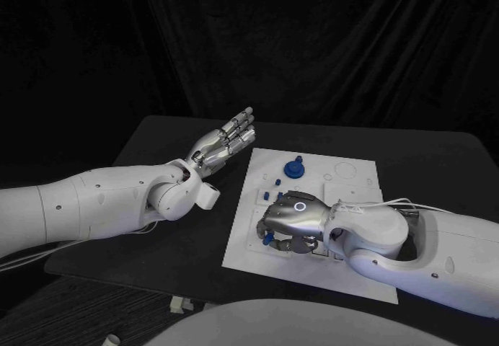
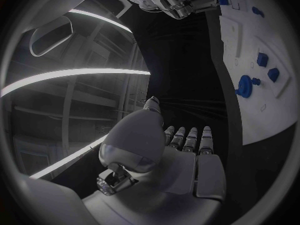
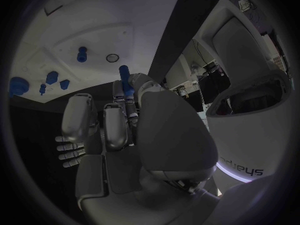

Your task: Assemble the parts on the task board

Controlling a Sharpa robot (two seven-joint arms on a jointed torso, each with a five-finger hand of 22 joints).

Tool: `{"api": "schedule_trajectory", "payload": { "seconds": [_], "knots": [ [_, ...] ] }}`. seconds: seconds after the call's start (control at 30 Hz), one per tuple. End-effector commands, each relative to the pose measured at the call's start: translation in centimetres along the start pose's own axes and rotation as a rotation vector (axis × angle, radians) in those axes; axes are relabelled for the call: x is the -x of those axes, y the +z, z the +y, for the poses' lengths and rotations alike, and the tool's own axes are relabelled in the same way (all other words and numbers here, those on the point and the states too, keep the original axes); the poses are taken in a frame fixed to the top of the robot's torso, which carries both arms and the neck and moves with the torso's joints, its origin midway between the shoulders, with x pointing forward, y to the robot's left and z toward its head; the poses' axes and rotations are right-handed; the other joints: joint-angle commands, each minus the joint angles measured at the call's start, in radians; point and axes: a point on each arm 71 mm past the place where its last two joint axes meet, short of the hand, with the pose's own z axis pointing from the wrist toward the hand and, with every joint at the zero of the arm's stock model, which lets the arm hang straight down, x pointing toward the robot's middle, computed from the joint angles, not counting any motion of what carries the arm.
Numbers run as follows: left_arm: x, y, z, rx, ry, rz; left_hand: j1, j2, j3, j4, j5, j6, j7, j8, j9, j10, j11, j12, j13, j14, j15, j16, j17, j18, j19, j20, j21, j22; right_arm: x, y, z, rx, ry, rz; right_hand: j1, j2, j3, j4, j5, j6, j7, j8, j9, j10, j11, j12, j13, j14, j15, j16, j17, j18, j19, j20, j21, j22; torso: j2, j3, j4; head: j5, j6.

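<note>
the black table (image 1: 156,144) carries the white task board (image 1: 359,277) in the middle of the head view, and the left hand (image 1: 221,146), left of the board's upper edge, is released with straight fingers, holding nothing, probably kept aside to leave the board free. the right hand (image 1: 289,223) is bent down over the board's lower middle and grasps a small blue peg (image 3: 124,74) in its fingertips, i think in order to seat it there. the other blue parts (image 1: 296,168) lie above it; the largest is round with a knob.
</note>
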Motion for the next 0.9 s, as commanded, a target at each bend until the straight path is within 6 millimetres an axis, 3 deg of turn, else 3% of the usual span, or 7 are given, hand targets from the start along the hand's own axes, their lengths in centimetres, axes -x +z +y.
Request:
{"api": "schedule_trajectory", "payload": {
  "seconds": [0.03,0.17,0.2,0.23,0.9],
  "knots": [
    [-0.2,0.1,-0.3,-0.049,-0.017,0.011,0.010,0.002,0.008,0.000,0.004,-0.001,0.008,-0.001,0.001,0.000,0.008,-0.003,-0.001,0.000,0.006,-0.004,-0.001,0.007,0.001,0.003,-0.003,-0.002,-0.2,0.0,0.0,-0.023,-0.063,0.022,0.013,0.001,0.006,-0.002,-0.005,-0.007,-0.002,0.004,0.001,-0.005,0.001,0.007,0.002,-0.008,0.001,-0.007,-0.005,0.002,-0.006,0.003,-0.004,0.157,0.000,0.0001,0.0008,-0.001,0.000],
    [-0.3,0.1,-0.3,-0.048,-0.019,0.015,0.012,0.002,0.009,0.000,0.007,-0.001,0.009,-0.001,0.001,0.000,0.008,-0.003,-0.001,0.000,0.007,-0.004,-0.001,0.006,0.001,0.004,-0.003,-0.002,-0.4,0.0,-0.1,-0.028,-0.072,0.031,0.014,0.001,0.008,-0.004,-0.011,-0.009,-0.002,0.004,0.001,-0.006,0.001,0.008,0.003,-0.010,0.001,-0.008,-0.007,0.003,-0.007,0.003,-0.006,0.156,0.000,0.0002,0.0004,0.000,0.000],
    [-0.3,0.2,-0.3,-0.047,-0.020,0.015,0.014,0.002,0.009,0.000,0.009,-0.001,0.010,-0.001,0.001,0.000,0.008,-0.003,-0.001,0.000,0.008,-0.004,-0.001,0.006,0.001,0.004,-0.003,-0.001,-0.4,0.0,-0.2,-0.030,-0.073,0.032,0.018,0.002,0.025,-0.008,-0.066,-0.012,-0.003,0.006,0.004,-0.010,0.001,0.011,0.006,-0.012,0.000,-0.009,-0.007,0.003,-0.009,0.003,-0.006,0.156,0.000,0.0002,-0.0001,0.001,0.000],
    [-0.3,0.2,-0.3,-0.047,-0.020,0.016,0.014,0.002,0.009,0.000,0.009,-0.001,0.010,-0.001,0.001,0.000,0.008,-0.003,-0.001,0.000,0.008,-0.004,-0.001,0.006,0.001,0.004,-0.003,-0.001,-0.4,0.0,-0.2,-0.031,-0.073,0.033,0.018,0.002,0.028,-0.008,-0.070,-0.012,-0.002,0.006,0.004,-0.010,0.001,0.011,0.007,-0.013,0.000,-0.009,-0.007,0.003,-0.010,0.003,-0.006,0.156,0.000,0.0002,-0.0001,0.001,0.000],
    [-0.4,0.2,-0.2,-0.041,-0.025,0.023,0.025,0.001,0.013,-0.001,0.021,0.000,0.018,-0.001,0.001,0.000,0.009,-0.003,-0.001,0.000,0.009,-0.004,-0.001,0.005,0.001,0.005,-0.003,-0.001,-1.4,0.1,-0.7,-0.055,-0.081,-0.003,0.011,0.000,0.036,-0.006,-0.079,-0.010,-0.002,0.010,0.006,-0.009,0.001,0.015,0.009,-0.011,0.001,-0.006,-0.003,0.003,-0.009,0.004,-0.004,0.157,0.000,0.0003,0.0003,0.005,0.000]
  ]
}}
